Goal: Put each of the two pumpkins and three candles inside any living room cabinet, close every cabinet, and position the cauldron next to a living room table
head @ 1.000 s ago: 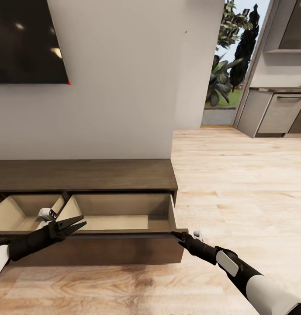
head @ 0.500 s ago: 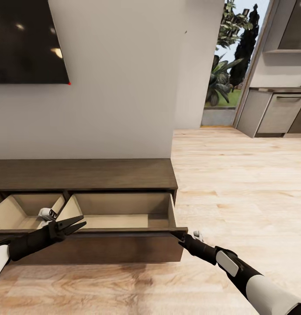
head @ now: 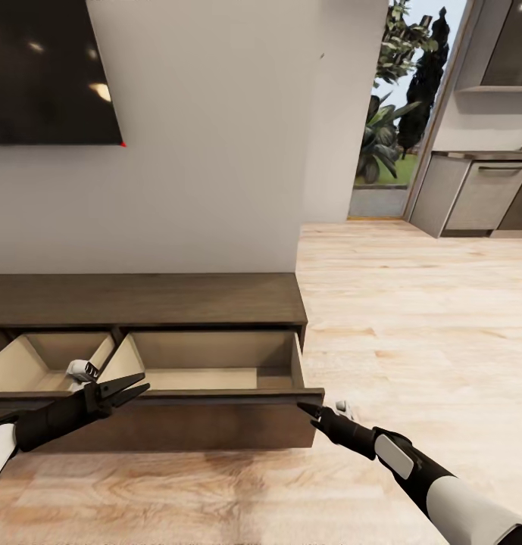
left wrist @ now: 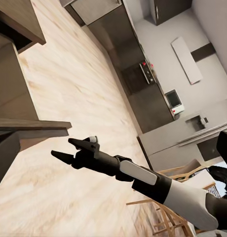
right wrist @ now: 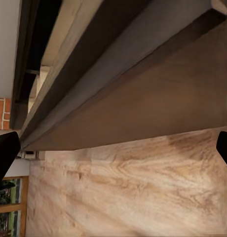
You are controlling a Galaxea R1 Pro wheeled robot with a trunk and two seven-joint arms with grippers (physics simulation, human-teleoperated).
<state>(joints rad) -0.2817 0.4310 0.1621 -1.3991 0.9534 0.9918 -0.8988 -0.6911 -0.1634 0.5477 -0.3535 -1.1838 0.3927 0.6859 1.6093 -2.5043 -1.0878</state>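
Right tool (head: 306,409) parted, low beside cabinet (head: 147,301) drawer corner, left tool (head: 132,386) parted, over drawer front.

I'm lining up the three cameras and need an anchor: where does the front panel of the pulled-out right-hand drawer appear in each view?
Head view: the drawer front spans the lower middle of the picture.
Left wrist view: its end corner juts in from that picture's left edge.
Right wrist view: it crosses the picture as a slanted brown face.
Shared landmark: the light wood floor bordering it.
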